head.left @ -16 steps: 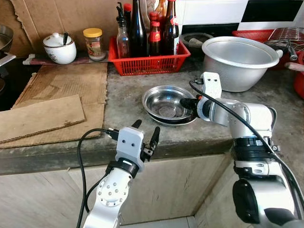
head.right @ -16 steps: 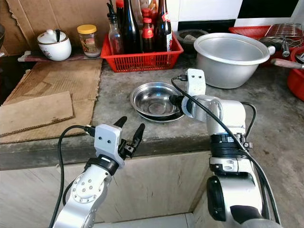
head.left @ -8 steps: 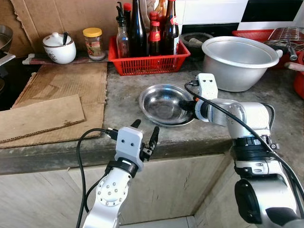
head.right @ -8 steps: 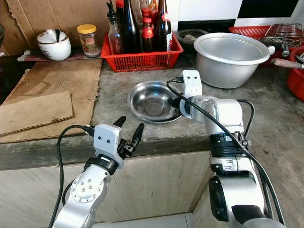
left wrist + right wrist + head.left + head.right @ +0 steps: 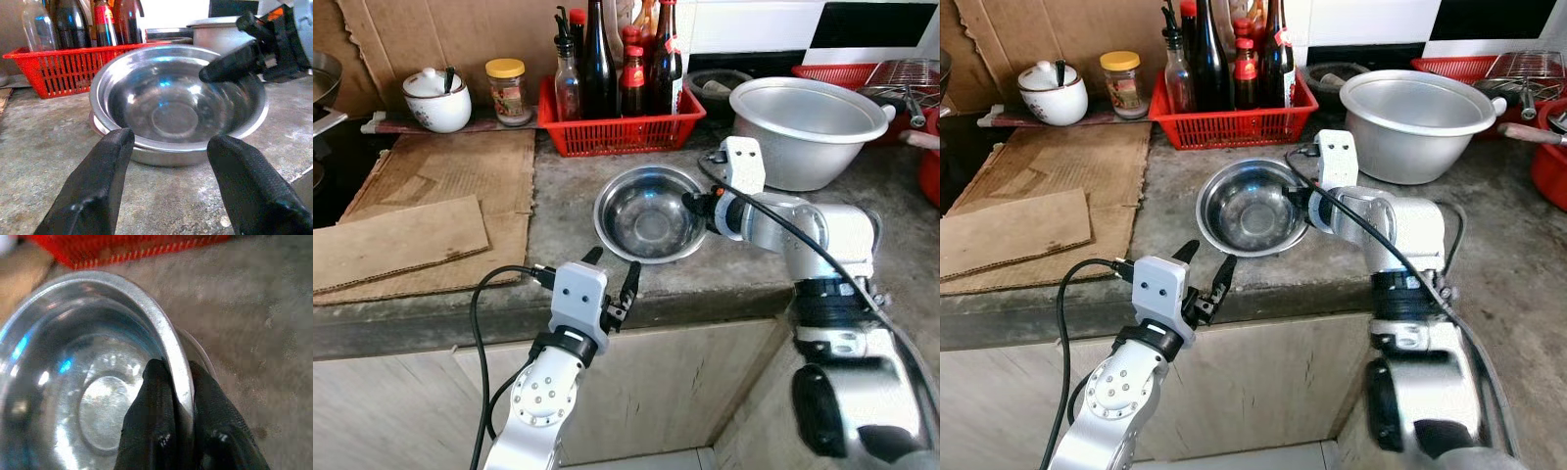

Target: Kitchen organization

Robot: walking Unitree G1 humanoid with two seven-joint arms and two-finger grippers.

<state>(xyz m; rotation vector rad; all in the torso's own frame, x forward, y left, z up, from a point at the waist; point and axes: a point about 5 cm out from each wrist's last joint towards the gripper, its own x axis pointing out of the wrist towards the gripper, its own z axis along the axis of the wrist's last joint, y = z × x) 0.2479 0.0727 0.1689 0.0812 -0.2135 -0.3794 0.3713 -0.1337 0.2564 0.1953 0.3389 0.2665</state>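
The right end effector (image 5: 178,382) is clamped on the right rim of the steel bowl (image 5: 646,215), one finger inside and one outside. The bowl sits tilted near the middle of the grey desk (image 5: 568,225), on a second steel dish (image 5: 146,152) beneath it. Just beyond stands a red basket (image 5: 617,122) of bottles; a large metal pot (image 5: 808,122) is at the far right. The left end effector (image 5: 612,279) hovers at the desk's near edge, fingers apart, pointing at the bowl
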